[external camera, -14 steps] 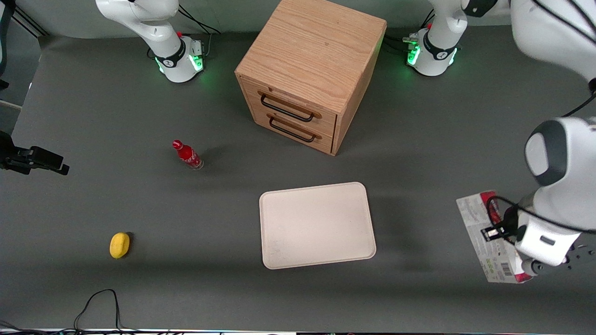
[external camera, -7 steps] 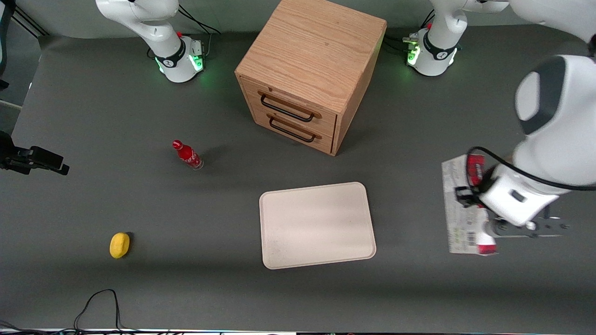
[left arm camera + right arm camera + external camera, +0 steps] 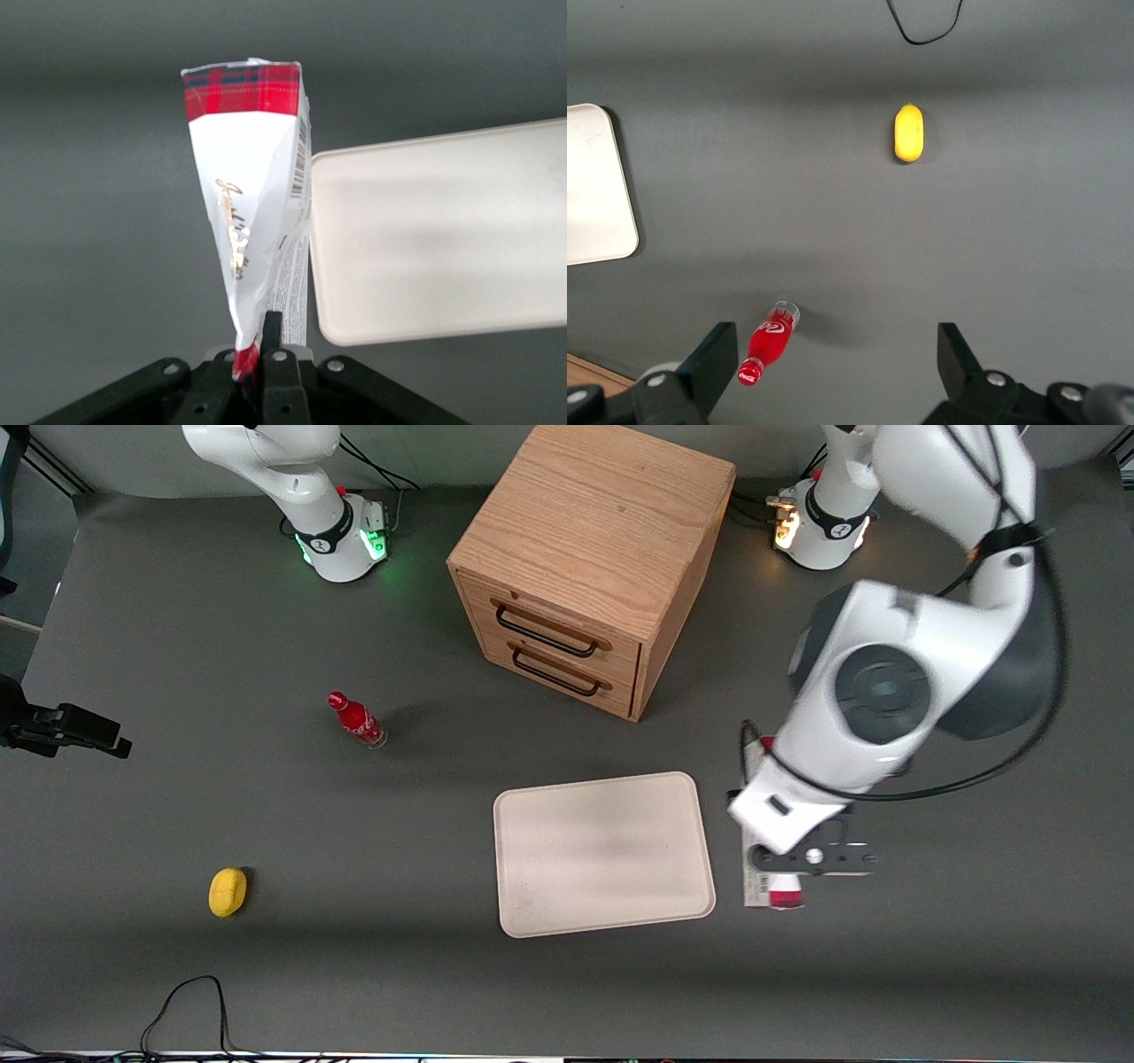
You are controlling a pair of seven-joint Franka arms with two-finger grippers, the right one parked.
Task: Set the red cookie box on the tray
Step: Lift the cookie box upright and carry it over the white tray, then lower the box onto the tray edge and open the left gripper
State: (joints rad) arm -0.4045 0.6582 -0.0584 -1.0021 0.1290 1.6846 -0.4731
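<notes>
The red cookie box (image 3: 772, 887) hangs above the table just beside the tray (image 3: 602, 855), on the side toward the working arm's end, and the arm hides most of it. My left gripper (image 3: 797, 859) is shut on it. In the left wrist view the box (image 3: 252, 204) is a long white carton with a red tartan end, pinched at its near end between the gripper's (image 3: 257, 341) fingers. The cream tray's (image 3: 443, 239) rounded edge lies right alongside the box. The tray has nothing on it.
A wooden two-drawer cabinet (image 3: 585, 567) stands farther from the front camera than the tray. A small red bottle (image 3: 357, 720) and a yellow object (image 3: 228, 891) sit toward the parked arm's end. A black cable (image 3: 186, 1001) loops near the table's front edge.
The left arm has carried the cookie box sideways from the working arm's end of the table to the tray's edge. The gripper has stayed shut on it throughout.
</notes>
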